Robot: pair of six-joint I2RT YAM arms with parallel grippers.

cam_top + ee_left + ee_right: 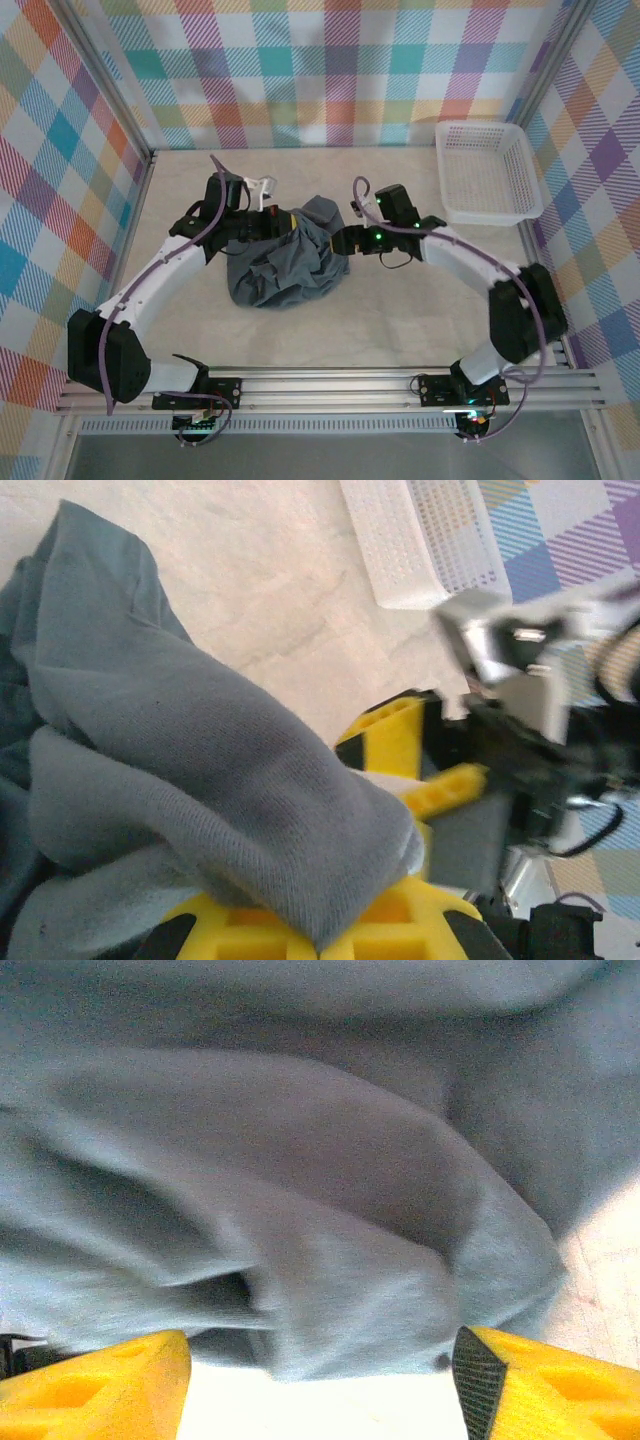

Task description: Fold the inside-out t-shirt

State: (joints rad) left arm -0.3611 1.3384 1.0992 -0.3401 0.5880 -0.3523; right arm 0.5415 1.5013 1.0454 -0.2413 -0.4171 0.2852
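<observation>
The inside-out t-shirt (285, 268) lies as a crumpled blue-grey heap in the middle of the table. My left gripper (288, 222) is at the heap's upper left edge. In the left wrist view its yellow jaws (325, 932) are shut on a thick fold of the t-shirt (200, 740), holding it up. My right gripper (337, 243) is at the heap's upper right edge. It stands open (320, 1390), with cloth (300, 1190) just ahead of its spread fingertips and nothing between them. Its yellow fingers (452, 786) appear close behind the held fold.
A white mesh basket (488, 172) stands at the back right, and its corner (420, 540) is in the left wrist view. Checked walls enclose the table on three sides. Bare tabletop (400, 320) lies around the heap.
</observation>
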